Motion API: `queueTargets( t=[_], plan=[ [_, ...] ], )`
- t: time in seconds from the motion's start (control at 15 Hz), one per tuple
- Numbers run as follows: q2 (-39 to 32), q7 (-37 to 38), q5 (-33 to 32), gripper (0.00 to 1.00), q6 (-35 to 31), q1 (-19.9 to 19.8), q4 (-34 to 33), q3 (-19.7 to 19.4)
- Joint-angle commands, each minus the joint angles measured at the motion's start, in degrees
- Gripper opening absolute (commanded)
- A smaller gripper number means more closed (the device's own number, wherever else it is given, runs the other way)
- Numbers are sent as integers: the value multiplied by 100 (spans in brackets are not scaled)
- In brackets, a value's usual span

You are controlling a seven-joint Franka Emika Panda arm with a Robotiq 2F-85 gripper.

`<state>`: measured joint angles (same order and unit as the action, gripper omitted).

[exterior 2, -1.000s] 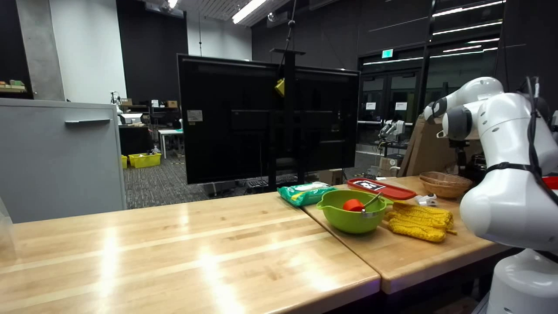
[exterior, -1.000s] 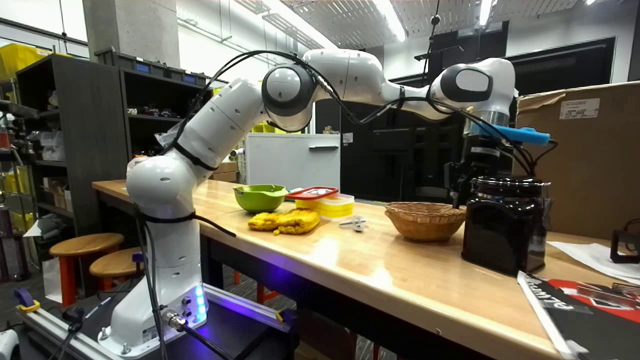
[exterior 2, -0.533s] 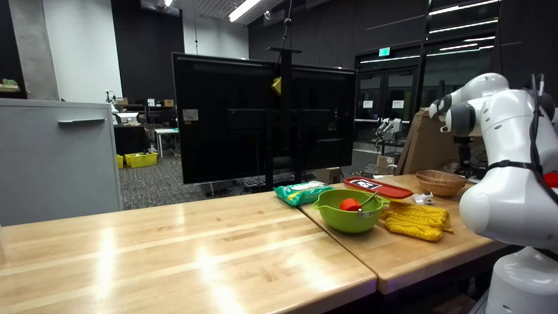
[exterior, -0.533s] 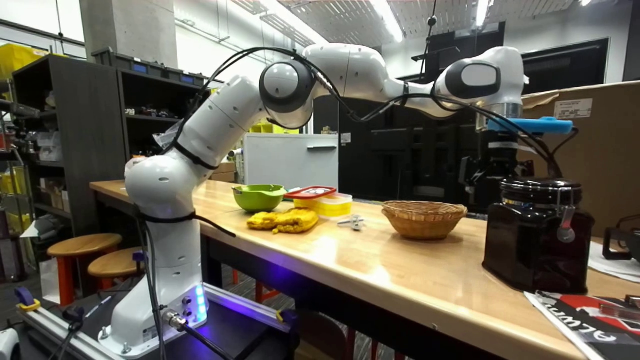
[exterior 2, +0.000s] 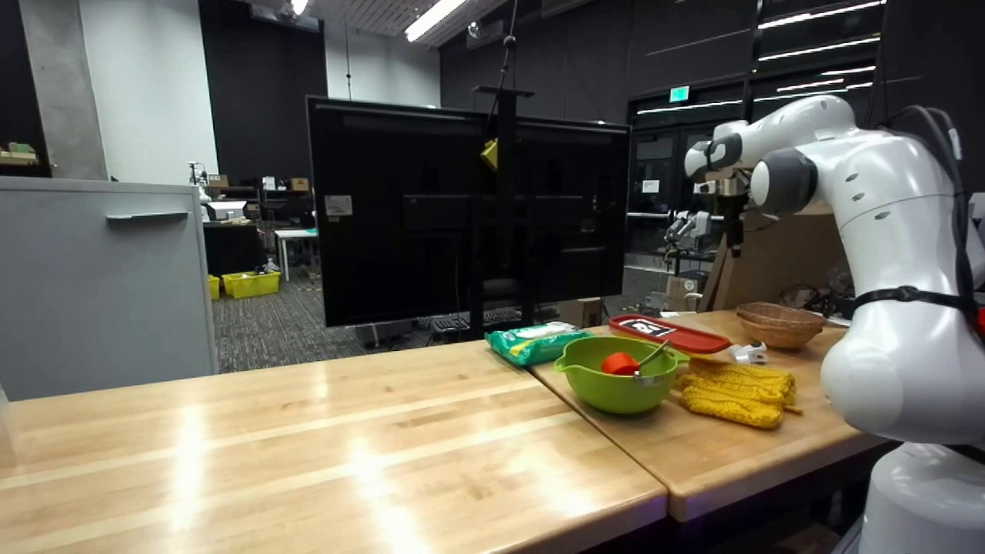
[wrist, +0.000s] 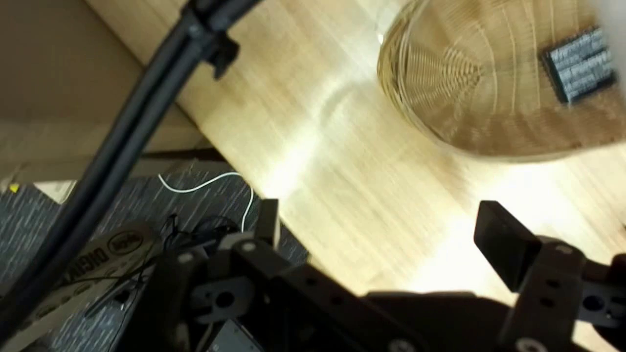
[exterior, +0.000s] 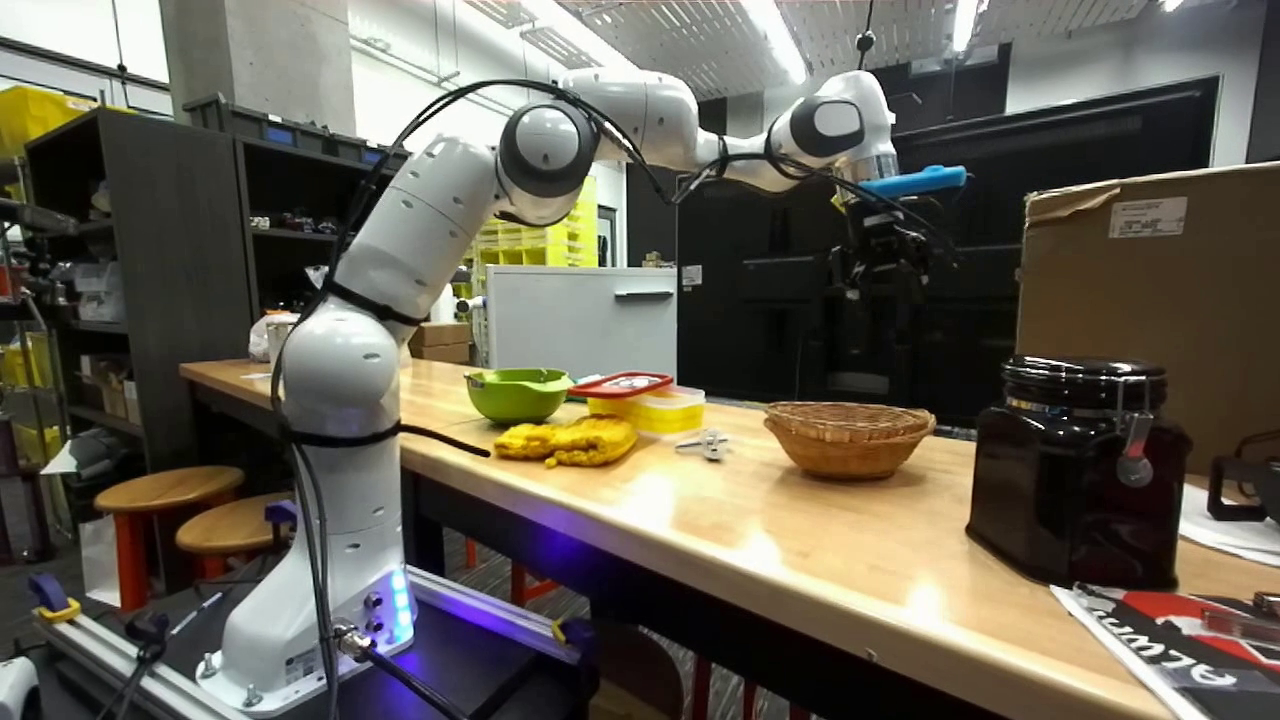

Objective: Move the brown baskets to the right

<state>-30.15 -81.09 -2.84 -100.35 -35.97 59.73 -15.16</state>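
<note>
Looking over the desk (exterior: 820, 530) to a cardboard box (exterior: 1150, 300) behind a black jar (exterior: 1075, 490); then, left of that jar in an exterior view, to the brown basket (exterior: 850, 450), upright on the desk. Holding the jaws spread wide, well above it.

White rounded arm (exterior: 425, 215) | grey joint covers (exterior 2: 793, 181) | black cables (wrist: 139, 105) | blue base lights (exterior: 401, 606) | blue wrist piece (exterior: 918, 181) | black fingers (wrist: 504, 247)

Brown basket (exterior: 848, 457), green bowl (exterior: 516, 401)
</note>
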Motion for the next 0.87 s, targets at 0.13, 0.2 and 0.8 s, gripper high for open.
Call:
queueTargets(
  t=[0.13,0.2,0.8],
  plan=[
    [1068,861,-5,100,919,906,382,231],
    [1225,1023,6,100,1203,1059,394,290],
    [1627,1517,14,100,2352,1673,153,564]
  ],
)
